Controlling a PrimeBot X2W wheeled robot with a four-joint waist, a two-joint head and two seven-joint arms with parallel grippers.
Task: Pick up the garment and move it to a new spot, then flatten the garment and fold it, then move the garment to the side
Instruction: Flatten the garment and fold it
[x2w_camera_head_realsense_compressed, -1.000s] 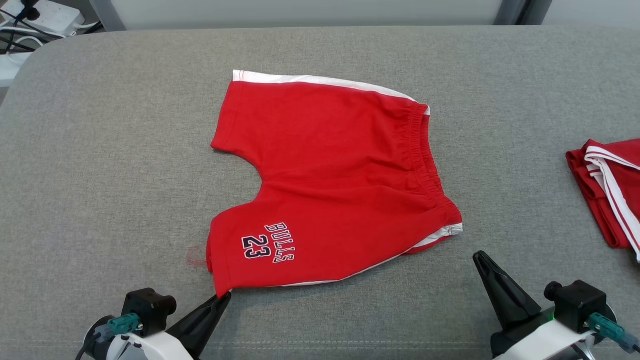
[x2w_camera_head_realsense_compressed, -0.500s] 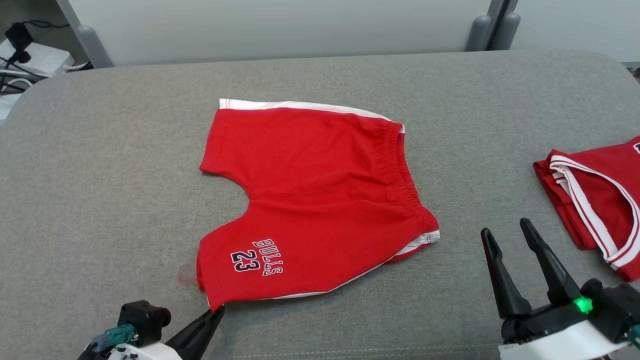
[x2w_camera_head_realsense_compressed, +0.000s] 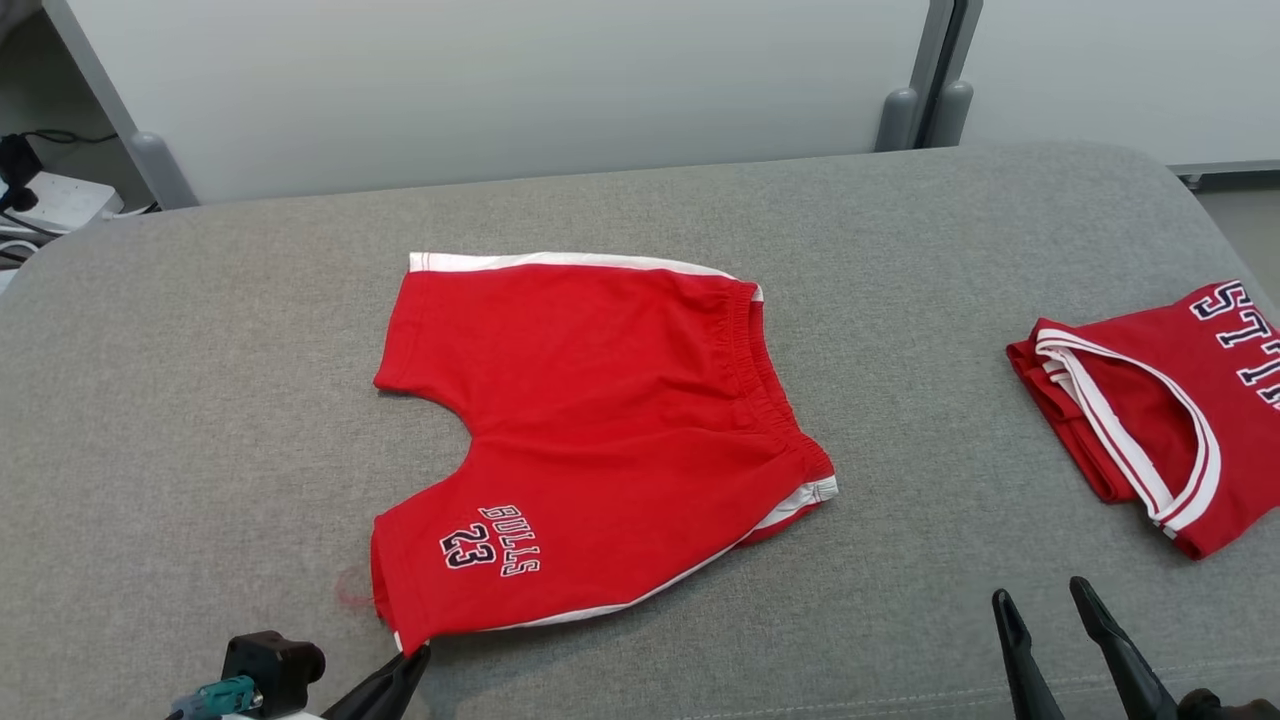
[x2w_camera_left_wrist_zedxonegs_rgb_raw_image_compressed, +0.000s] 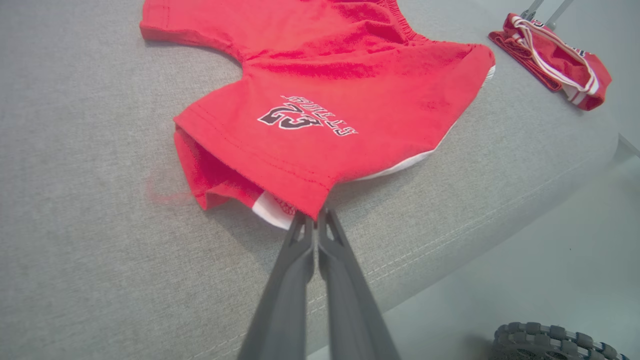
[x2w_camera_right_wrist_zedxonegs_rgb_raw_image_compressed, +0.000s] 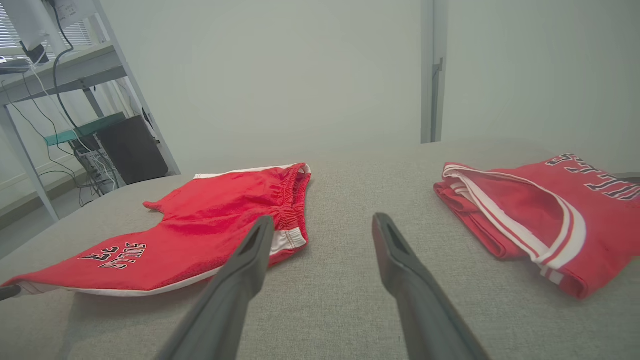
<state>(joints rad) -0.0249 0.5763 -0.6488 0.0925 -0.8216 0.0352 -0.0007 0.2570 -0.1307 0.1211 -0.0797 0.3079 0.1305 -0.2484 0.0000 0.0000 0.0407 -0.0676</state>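
Note:
The garment, red shorts (x2w_camera_head_realsense_compressed: 600, 420) with white side stripes and "BULLS 23" on one leg, lies spread flat on the grey padded table (x2w_camera_head_realsense_compressed: 200, 400). Its waistband points right and its legs point left. My left gripper (x2w_camera_head_realsense_compressed: 420, 655) is shut on the near leg's hem corner, and the left wrist view shows the fingertips (x2w_camera_left_wrist_zedxonegs_rgb_raw_image_compressed: 315, 217) pinching the red shorts (x2w_camera_left_wrist_zedxonegs_rgb_raw_image_compressed: 325, 90) at that corner. My right gripper (x2w_camera_head_realsense_compressed: 1040, 595) stands open at the lower right, apart from the cloth. Between its fingers (x2w_camera_right_wrist_zedxonegs_rgb_raw_image_compressed: 250, 255) the right wrist view shows bare table, with the shorts (x2w_camera_right_wrist_zedxonegs_rgb_raw_image_compressed: 200, 225) to the left.
A folded red jersey (x2w_camera_head_realsense_compressed: 1150, 410) with white trim lies at the table's right end, also in the wrist views (x2w_camera_left_wrist_zedxonegs_rgb_raw_image_compressed: 550, 50) (x2w_camera_right_wrist_zedxonegs_rgb_raw_image_compressed: 530, 210). The table's front edge (x2w_camera_left_wrist_zedxonegs_rgb_raw_image_compressed: 450, 250) runs just behind my left gripper. A power strip (x2w_camera_head_realsense_compressed: 50, 200) and cables sit off the far left corner.
The head camera has shifted, so everything sits lower and further left in the picture. My right gripper went from shut to open. The left gripper keeps hold of the hem corner.

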